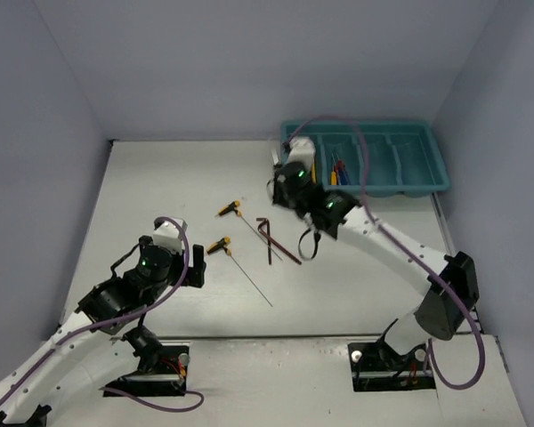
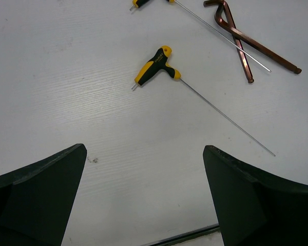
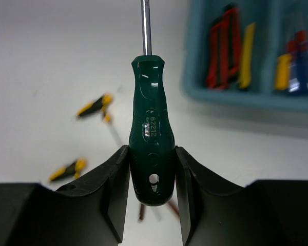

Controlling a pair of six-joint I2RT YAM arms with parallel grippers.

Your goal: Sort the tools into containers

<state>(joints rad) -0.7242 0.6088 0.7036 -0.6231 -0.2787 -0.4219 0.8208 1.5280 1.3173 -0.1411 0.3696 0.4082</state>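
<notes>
My right gripper (image 3: 152, 174) is shut on a green-handled screwdriver (image 3: 152, 148), shaft pointing away, held above the table just left of the teal tray (image 3: 231, 96). In the top view the right gripper (image 1: 283, 178) hangs by the tray's (image 1: 427, 182) left end. The tray's left compartments hold red pliers (image 3: 219, 48) and yellow, red and blue screwdrivers (image 3: 292, 64). Two yellow-black T-handles (image 1: 229, 210) (image 1: 219, 245) and dark hex keys (image 1: 269, 235) lie mid-table. My left gripper (image 2: 143, 200) is open and empty, just short of the nearer T-handle (image 2: 156, 64).
The hex keys (image 2: 236, 36) lie crossed with the far T-handle's thin shaft. The nearer T-handle's long shaft (image 2: 226, 118) runs toward the front right. Grey walls enclose the table on three sides. The table's front edge (image 2: 185, 237) is close under the left gripper.
</notes>
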